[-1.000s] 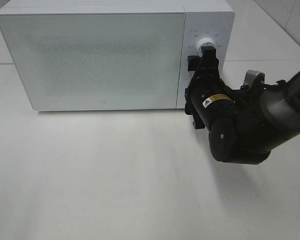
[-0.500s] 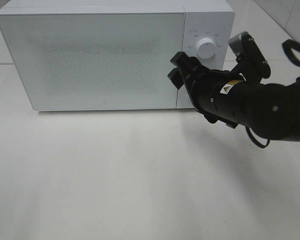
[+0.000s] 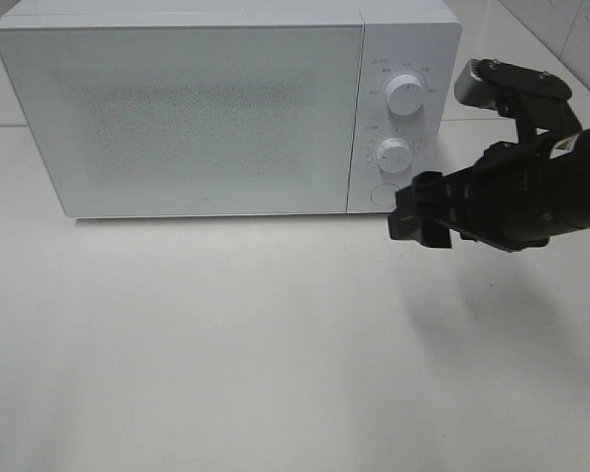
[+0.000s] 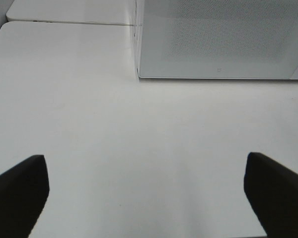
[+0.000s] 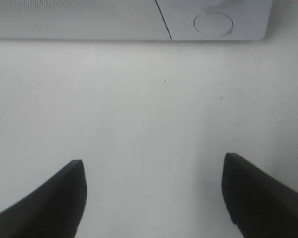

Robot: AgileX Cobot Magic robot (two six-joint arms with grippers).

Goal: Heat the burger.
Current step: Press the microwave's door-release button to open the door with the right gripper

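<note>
**Though the burger shows nowhere, both hands hang spread and empty**

High view: the microwave (image 3: 177,113) stands closed at upper left. The right hand (image 3: 418,218) hovers centre-right, near the round button (image 3: 382,194). Left wrist view: the left hand (image 4: 145,171) gapes over the worktop (image 4: 139,124). Right wrist view: that button sits at upper right. Whether the burger lies inside, I cannot tell. A stray brush against the button could pop the door and cut the heating.

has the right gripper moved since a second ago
Yes: the right gripper has drawn back from the microwave's lower knob and made about a quarter turn.
</note>
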